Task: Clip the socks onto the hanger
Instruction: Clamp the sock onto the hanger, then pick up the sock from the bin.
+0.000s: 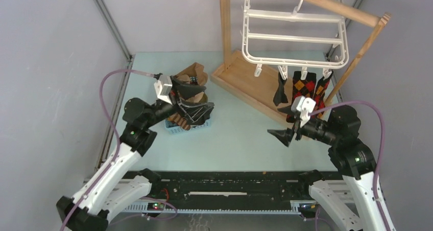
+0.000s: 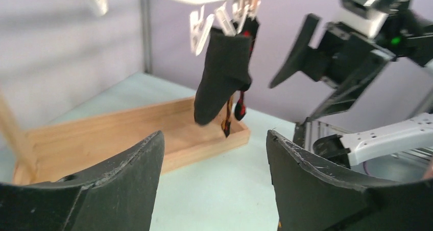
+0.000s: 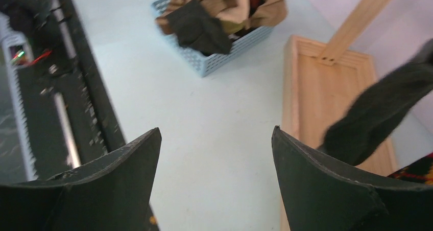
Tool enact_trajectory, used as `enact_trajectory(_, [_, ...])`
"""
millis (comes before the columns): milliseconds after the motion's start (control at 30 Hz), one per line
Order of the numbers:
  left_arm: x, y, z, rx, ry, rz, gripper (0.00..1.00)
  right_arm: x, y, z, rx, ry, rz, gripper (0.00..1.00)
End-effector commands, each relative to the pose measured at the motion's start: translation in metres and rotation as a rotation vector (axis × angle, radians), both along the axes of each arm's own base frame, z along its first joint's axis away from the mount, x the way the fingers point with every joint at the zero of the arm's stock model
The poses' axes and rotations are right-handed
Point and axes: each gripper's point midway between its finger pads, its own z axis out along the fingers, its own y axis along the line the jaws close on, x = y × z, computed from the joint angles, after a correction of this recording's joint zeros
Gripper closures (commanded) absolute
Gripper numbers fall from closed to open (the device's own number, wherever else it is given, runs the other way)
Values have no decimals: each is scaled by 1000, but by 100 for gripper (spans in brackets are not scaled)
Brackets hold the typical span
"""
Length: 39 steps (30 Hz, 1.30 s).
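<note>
Black fabric hangs right beside your right gripper (image 3: 215, 131). That plain black sock (image 1: 280, 90) is clipped to the hanger (image 1: 275, 15) with two argyle socks (image 1: 306, 85) next to it, all three dangling over the wooden stand's tray (image 1: 245, 85). The right jaws stand wide apart with nothing between them. With the arm that close, a careless swing could brush the black sock and tug it out of its clip. It could also set the hanger rocking on the round rail (image 1: 327, 3), making the free clip (image 1: 258, 70) at the row's left end harder to hit.

Your left gripper (image 2: 214, 136) hovers over the blue basket (image 1: 176, 129), jaws likewise well open and empty in its own wrist view. The remaining socks (image 3: 230, 3) lie heaped there — brown ones and a black one tangled together. Go down carelessly and you may pinch two at once, or catch the basket wall and drag the basket across the table (image 1: 240, 139). A sock gripped mid-length would probably fold and hide its cuff from the clip.
</note>
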Motion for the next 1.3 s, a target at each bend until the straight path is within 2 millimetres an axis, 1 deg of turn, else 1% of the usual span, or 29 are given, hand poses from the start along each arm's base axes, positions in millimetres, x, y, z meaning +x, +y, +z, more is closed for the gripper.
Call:
enact_trajectory(0, [16, 25, -64, 183, 190, 202, 22, -47, 2, -17, -62, 30, 184, 12])
enact_trajectory(67, [14, 29, -63, 163, 224, 224, 19, -50, -1, -21, -49, 47, 175, 12])
enact_trajectory(133, [12, 32, -63, 145, 263, 239, 17, -48, -6, -25, -35, 84, 138, 12])
enact_trajectory(267, [11, 38, -71, 122, 335, 271, 12, -46, -10, -31, -3, 138, 99, 13])
enact_trajectory(333, [15, 44, -78, 94, 384, 316, 2, -42, -14, -29, 15, 145, 57, 13])
enact_trajectory(400, [21, 52, -84, 43, 450, 380, 0, -39, -17, -26, 33, 149, 22, 13])
enact_trajectory(467, [24, 56, -81, -34, 490, 398, 0, -39, -19, -24, 47, 152, 11, 13])
enact_trajectory(567, [17, 47, -67, -88, 443, 319, 1, -41, -18, -18, 68, 135, 17, 14])
enact_trajectory(633, [10, 38, -57, -85, 386, 249, 4, -40, -18, -12, 71, 101, 15, 14])
enact_trajectory(733, [-1, 25, -45, -56, 273, 164, 6, -34, -21, -1, 56, 9, -9, 15])
enact_trajectory(833, [-5, 12, -40, -10, 155, 129, 6, -24, -23, 11, 32, -95, -8, 14])
enact_trajectory(900, [-3, 4, -39, 12, 111, 115, 7, -16, -21, 18, 26, -139, 9, 14])
enact_trajectory(1000, [2, -7, -39, 15, 90, 88, 9, -8, -17, 21, 26, -156, 48, 15])
enact_trajectory(1167, [15, -25, -42, 53, 53, 65, 11, 0, -5, 15, 4, -158, 123, 15])
enact_trajectory(1267, [26, -33, -43, 79, 32, 71, 11, 6, 2, 12, -9, -152, 137, 15])
